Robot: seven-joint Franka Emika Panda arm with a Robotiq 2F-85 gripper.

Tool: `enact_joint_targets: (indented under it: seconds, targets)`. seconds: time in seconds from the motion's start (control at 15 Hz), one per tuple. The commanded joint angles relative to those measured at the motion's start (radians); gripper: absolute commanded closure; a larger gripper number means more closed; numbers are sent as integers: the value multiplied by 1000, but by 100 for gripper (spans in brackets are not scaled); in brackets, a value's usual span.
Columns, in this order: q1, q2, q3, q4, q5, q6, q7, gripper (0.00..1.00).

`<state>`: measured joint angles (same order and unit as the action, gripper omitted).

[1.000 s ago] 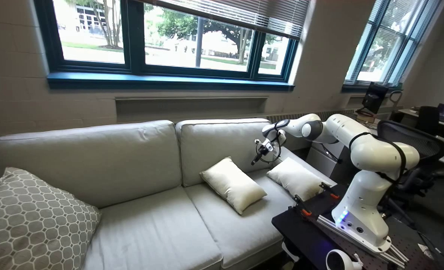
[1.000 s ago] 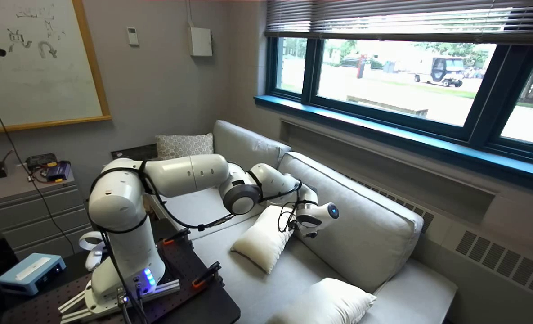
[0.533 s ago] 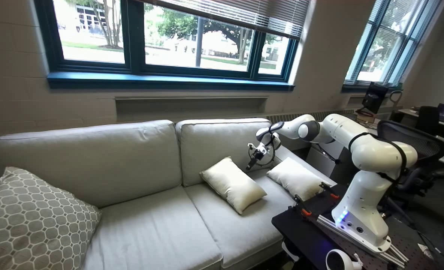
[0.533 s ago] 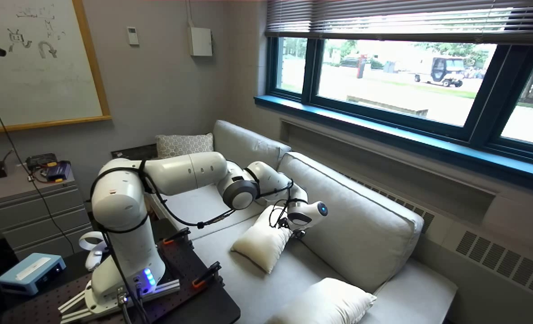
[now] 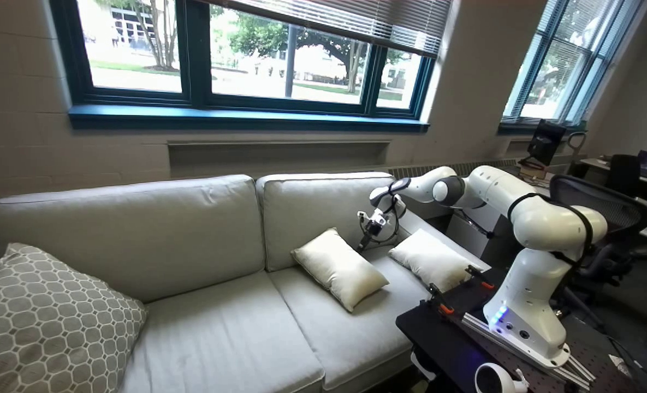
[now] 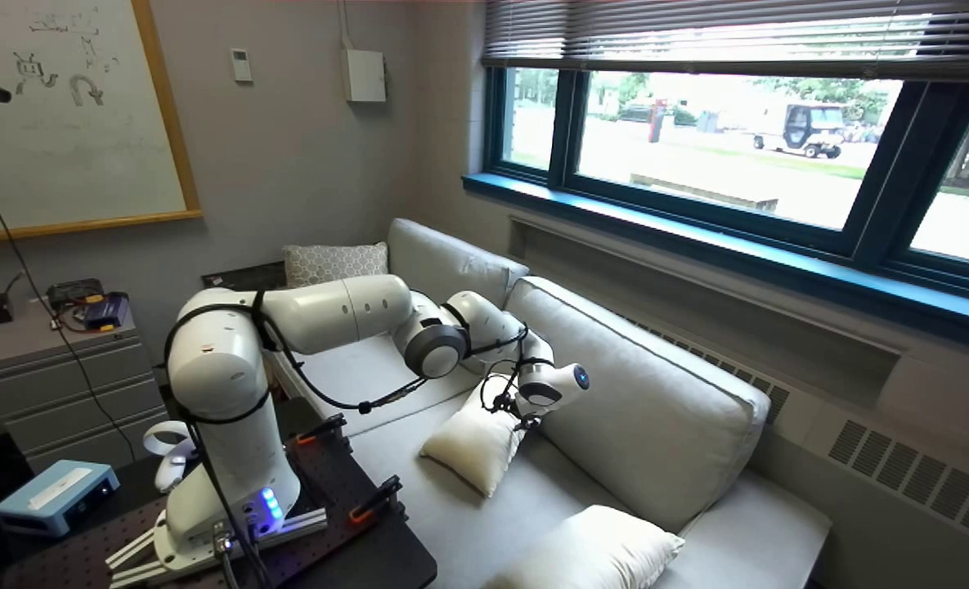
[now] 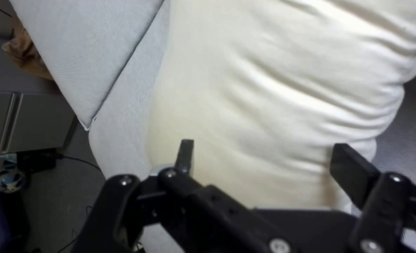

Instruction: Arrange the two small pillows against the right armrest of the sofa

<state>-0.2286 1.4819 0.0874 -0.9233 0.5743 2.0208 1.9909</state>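
Note:
Two small pillows lie on the sofa point(image 5: 214, 327), both cream-white. The middle pillow point(image 5: 339, 268) sits askew on the seat, touching or close to the back cushion. The other pillow point(image 5: 435, 259) rests beside the right armrest point(image 5: 415, 222). In both exterior views my gripper point(image 5: 362, 244) points down by the middle pillow's edge near the backrest. In the wrist view the wrinkled middle pillow point(image 7: 281, 88) fills the space beyond my gripper point(image 7: 262, 144), whose fingers stand wide apart. I cannot tell whether a fingertip touches the fabric.
A larger patterned cushion point(image 5: 55, 322) leans at the sofa's far end. The back cushion point(image 6: 639, 401) rises close beside my wrist. A black table point(image 6: 406, 564) bearing the arm's base and orange-tipped clamps point(image 6: 376, 501) borders the seat front. Cables loop around the wrist.
My gripper has moved down and away from the right armrest, toward the middle pillow, slowing in the last half second. Both pillows stay where they were.

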Motion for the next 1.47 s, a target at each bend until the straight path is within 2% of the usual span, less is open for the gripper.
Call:
enact_joint_targets:
  seconds: [0.0,0.33,0.6,0.87,1.07,1.4]
  targets:
    - [-1,0,0,3,-3,-4,1,0]
    - [-13,0,32,-25,48,93,-34,0]
    - [30,0,30,-77,81,255,-21,0]
    - [77,2,-8,-123,57,342,29,0]
    - [80,2,-17,-138,53,342,50,0]
    - [56,2,15,-144,60,224,29,0]
